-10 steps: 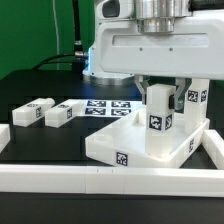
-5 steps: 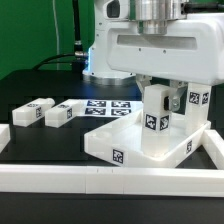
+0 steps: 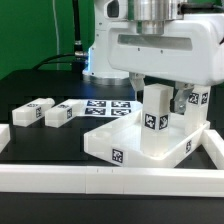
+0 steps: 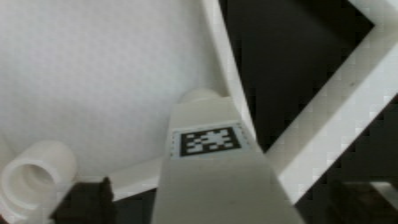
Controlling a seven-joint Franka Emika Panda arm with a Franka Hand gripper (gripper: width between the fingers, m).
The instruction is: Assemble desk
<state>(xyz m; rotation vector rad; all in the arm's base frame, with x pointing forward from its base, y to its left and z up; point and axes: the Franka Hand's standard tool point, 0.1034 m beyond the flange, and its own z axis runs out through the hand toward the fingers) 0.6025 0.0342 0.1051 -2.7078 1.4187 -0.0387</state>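
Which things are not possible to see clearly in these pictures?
Exterior view: the foot of the upright leg is hidden behind the rim of the desk top.
Exterior view: the rear leg is partly covered by the hand.
Wrist view: the fingers are cut off by the picture's edge.

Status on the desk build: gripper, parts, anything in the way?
Gripper open, straddling upright leg. Leg stands on desk top. Two loose legs on table. Nothing seen in the way.
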